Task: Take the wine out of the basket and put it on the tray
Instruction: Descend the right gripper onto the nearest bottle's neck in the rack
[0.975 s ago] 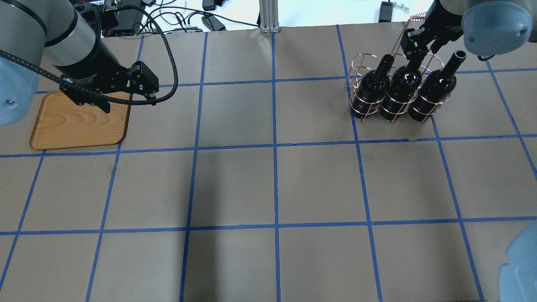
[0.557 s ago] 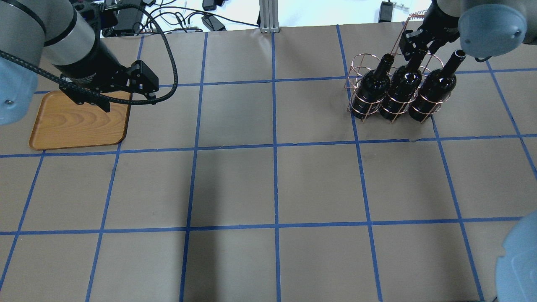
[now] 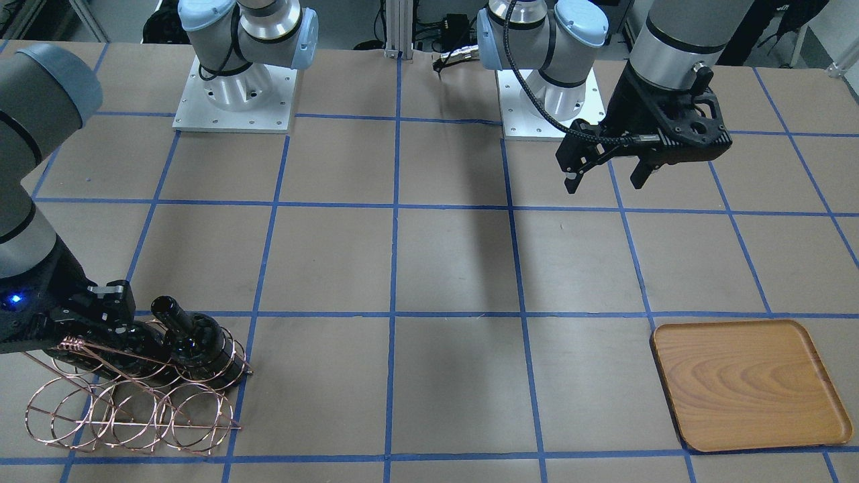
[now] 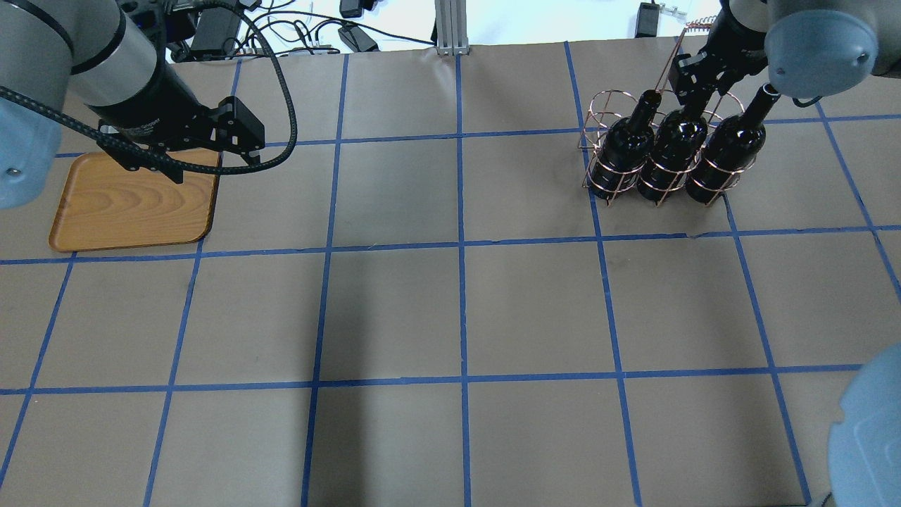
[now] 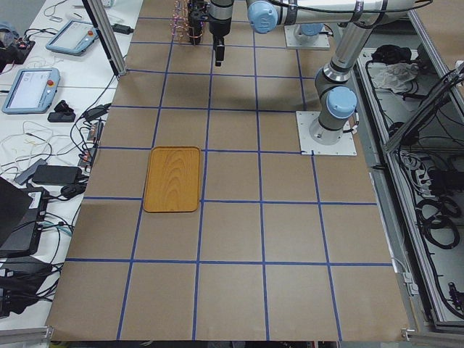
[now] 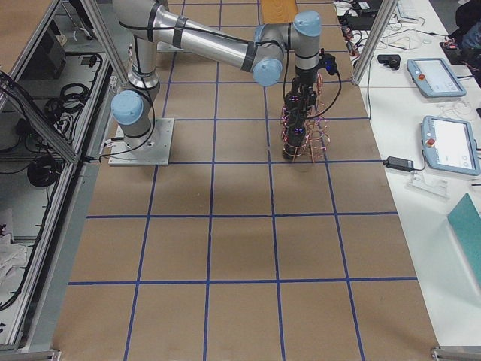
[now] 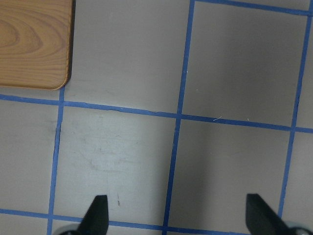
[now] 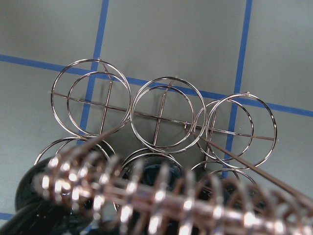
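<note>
Three black wine bottles stand in the near row of the copper wire basket (image 4: 604,105) at the far right: left (image 4: 623,144), middle (image 4: 672,148) and right (image 4: 732,144). My right gripper (image 4: 693,74) is down over the middle bottle's neck, beside the basket's twisted handle. Its fingers are hidden, so I cannot tell whether it is open or shut. The right wrist view shows the basket's empty rings (image 8: 161,112) past the blurred handle. The wooden tray (image 4: 127,211) lies empty at the far left. My left gripper (image 4: 211,167) hangs open and empty above bare table to the right of the tray.
The table is brown paper with a blue tape grid (image 4: 461,246). Cables and a metal post (image 4: 450,28) sit beyond the far edge. In the front-facing view the basket (image 3: 134,416) is at bottom left and the tray (image 3: 745,382) at bottom right.
My right gripper has barely moved at the middle bottle's neck. My left gripper has barely moved. The bottles and basket stay put.
</note>
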Controlling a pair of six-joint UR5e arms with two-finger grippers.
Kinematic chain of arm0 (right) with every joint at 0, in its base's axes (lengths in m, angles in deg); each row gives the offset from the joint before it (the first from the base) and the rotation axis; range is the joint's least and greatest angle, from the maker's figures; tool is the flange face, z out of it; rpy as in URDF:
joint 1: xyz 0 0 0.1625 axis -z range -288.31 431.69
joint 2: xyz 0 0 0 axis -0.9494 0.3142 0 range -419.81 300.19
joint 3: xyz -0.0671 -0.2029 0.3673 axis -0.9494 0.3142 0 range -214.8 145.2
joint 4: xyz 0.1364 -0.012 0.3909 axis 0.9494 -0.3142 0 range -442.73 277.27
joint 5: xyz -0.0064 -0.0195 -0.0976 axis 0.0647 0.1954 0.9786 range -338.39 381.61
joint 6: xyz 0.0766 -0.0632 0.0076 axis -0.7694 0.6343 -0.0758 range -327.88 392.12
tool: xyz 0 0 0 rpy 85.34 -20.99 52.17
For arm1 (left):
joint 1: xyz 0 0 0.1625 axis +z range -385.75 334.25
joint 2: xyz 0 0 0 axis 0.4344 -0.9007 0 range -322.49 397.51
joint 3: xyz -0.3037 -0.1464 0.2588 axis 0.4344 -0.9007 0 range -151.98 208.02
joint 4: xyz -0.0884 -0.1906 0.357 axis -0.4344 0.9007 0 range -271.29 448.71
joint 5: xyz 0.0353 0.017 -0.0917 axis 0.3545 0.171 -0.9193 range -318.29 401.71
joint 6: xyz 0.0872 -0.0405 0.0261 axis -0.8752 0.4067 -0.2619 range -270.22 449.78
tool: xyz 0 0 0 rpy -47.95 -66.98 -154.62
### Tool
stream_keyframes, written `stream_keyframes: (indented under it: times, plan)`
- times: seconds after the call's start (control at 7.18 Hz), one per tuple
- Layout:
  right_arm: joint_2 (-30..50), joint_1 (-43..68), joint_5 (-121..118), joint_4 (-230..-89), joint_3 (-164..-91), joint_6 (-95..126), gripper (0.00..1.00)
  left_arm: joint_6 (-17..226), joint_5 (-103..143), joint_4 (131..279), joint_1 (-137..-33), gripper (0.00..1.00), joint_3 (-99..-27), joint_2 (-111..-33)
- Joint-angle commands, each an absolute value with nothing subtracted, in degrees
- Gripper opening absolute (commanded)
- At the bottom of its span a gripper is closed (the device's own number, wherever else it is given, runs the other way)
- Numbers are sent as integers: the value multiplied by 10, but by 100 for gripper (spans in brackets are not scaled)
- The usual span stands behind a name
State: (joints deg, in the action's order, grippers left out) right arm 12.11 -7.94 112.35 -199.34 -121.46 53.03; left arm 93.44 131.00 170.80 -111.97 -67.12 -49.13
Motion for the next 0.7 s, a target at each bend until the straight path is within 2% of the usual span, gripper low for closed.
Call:
stream_keyframes:
  times: [0.0, 0.14, 0.28, 0.42, 0.56]
  plan:
    - [121, -79, 1123, -1993, -1215, 529, 46, 936, 1311, 1707, -1120, 100, -672, -492]
    - [121, -79, 1123, -1993, -1215, 529, 39, 936, 1312, 1707, -1120, 100, -672, -489]
    - [121, -79, 1123, -1993, -1215, 528, 40, 937, 1310, 1706, -1120, 100, -674, -491]
    - [121, -79, 1122, -1993, -1215, 528, 41, 936, 1310, 1705, -1120, 100, -673, -490]
    - [122, -79, 1124, -1993, -1215, 528, 53, 936, 1311, 1704, -1120, 100, -672, -489]
